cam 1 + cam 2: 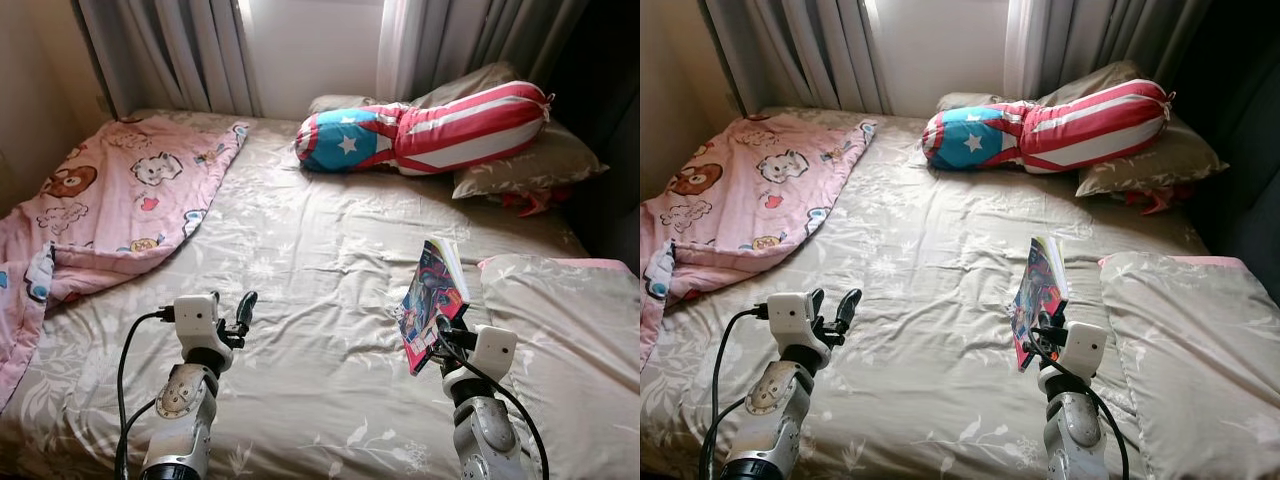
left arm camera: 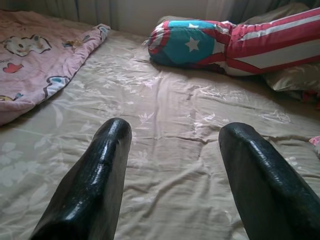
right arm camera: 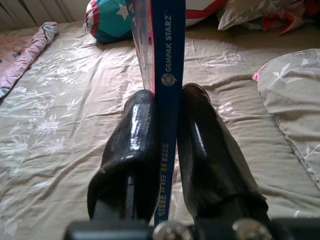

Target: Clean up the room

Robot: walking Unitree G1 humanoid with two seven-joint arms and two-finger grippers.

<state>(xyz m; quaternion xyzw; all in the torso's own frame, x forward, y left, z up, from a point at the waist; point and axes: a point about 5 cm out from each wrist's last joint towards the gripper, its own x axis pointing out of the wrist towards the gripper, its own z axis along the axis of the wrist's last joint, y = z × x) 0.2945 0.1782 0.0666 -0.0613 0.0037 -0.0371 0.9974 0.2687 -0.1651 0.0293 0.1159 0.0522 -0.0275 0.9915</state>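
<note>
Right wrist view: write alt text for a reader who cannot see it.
The right gripper pinches a thin blue-spined comic book upright by its edge between two glossy black fingers, above a beige floral bedsheet. Behind lies a red, white and blue star-patterned bolster.

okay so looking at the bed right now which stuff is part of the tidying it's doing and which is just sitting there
In hand for the job:
- comic book, held upright over the bed, pinched by its spine in the right gripper
- left gripper, open, holding nothing, above the bed sheet

Just lying about:
- pink cartoon blanket, bunched along the bed's left side
- stars-and-stripes bolster at the head
- floral pillows
</note>
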